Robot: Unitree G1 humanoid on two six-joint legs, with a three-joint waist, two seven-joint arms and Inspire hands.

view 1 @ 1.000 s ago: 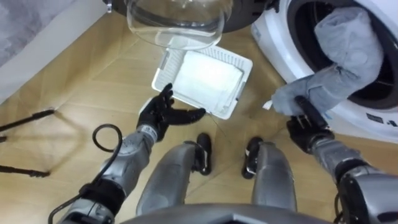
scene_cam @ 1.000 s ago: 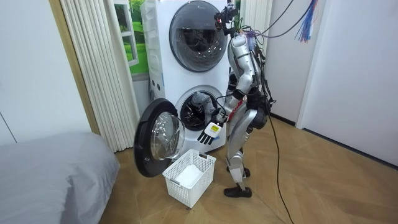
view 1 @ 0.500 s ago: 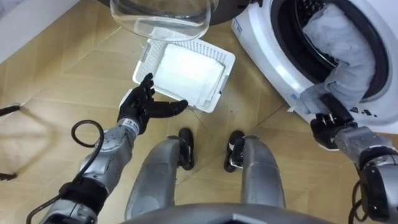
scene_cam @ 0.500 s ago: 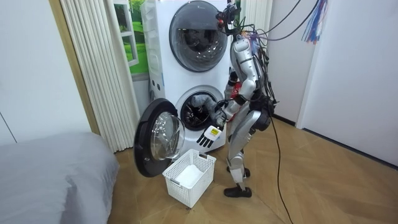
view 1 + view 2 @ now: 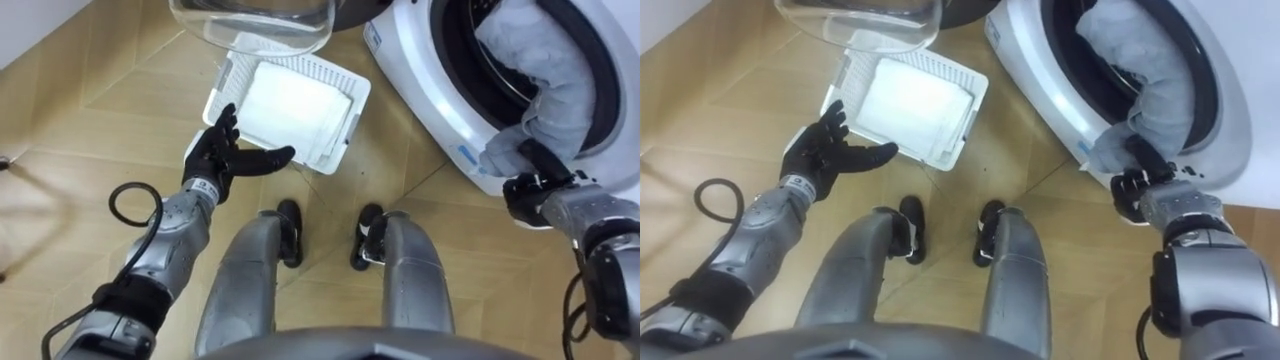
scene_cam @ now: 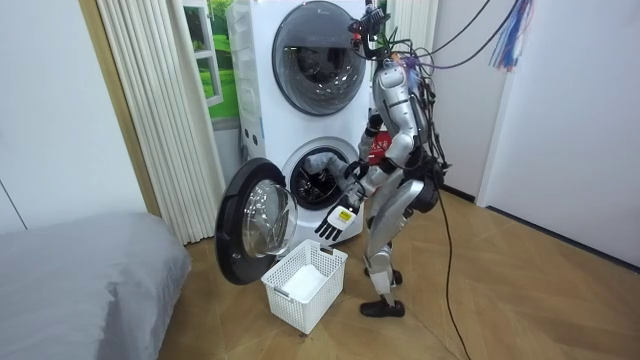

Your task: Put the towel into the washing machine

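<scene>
floor (image 5: 100,110): wooden | basket (image 5: 350,125): white, stands on it | washing machine (image 5: 410,70): just beside basket

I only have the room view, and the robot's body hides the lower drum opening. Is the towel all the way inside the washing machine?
Observer: No. In the eye views the grey towel lies partly in the drum of the washing machine, and its lower end hangs out over the door rim.
Operator: Where is the right hand?
Observer: The right hand is against that hanging end, at the bottom of the rim.
Operator: Is the left hand carrying anything?
Observer: No. The left hand is open and empty, fingers spread, above the floor beside the white basket.
</scene>
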